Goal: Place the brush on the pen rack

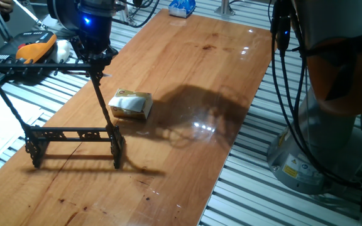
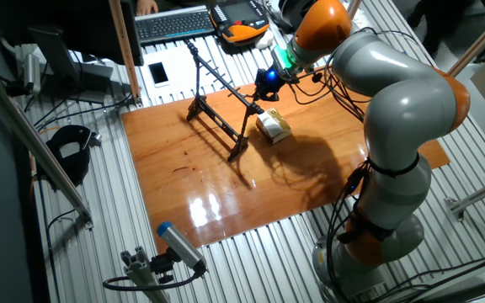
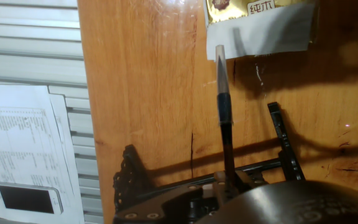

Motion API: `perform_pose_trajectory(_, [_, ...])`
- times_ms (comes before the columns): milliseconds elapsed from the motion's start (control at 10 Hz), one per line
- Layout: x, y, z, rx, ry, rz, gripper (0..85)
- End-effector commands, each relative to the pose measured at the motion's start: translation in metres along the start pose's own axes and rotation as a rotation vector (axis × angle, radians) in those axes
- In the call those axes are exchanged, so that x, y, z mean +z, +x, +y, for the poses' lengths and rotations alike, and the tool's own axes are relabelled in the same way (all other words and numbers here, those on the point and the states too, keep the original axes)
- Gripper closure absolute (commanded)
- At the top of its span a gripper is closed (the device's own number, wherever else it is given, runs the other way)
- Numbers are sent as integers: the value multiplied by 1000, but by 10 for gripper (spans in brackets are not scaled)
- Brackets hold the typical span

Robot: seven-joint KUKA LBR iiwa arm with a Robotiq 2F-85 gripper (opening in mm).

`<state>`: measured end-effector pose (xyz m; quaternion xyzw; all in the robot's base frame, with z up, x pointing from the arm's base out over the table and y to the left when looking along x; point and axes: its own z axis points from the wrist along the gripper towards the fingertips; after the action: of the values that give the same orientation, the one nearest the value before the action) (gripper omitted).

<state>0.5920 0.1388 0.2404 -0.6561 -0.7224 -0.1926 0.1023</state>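
My gripper [image 1: 93, 59] is clenched on the brush [image 3: 224, 102], just above the pen rack [image 1: 74, 134]. Next I must let go of it.

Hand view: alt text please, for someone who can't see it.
Looking down from the hand, the brush hangs over the wooden table, above the black pen rack base. A yellowish packet lies at the top edge.
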Motion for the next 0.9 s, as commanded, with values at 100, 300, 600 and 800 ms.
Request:
perform_pose_trajectory(100, [0,0,0,-2,0,-2,680])
perform_pose_trajectory(300, [1,1,-1,-2,-4,-5,680])
perform_pose_trajectory(600, [3,2,-2,0,-5,-8,510])
perform_pose_trajectory(800, [4,3,-2,2,-8,-11,510])
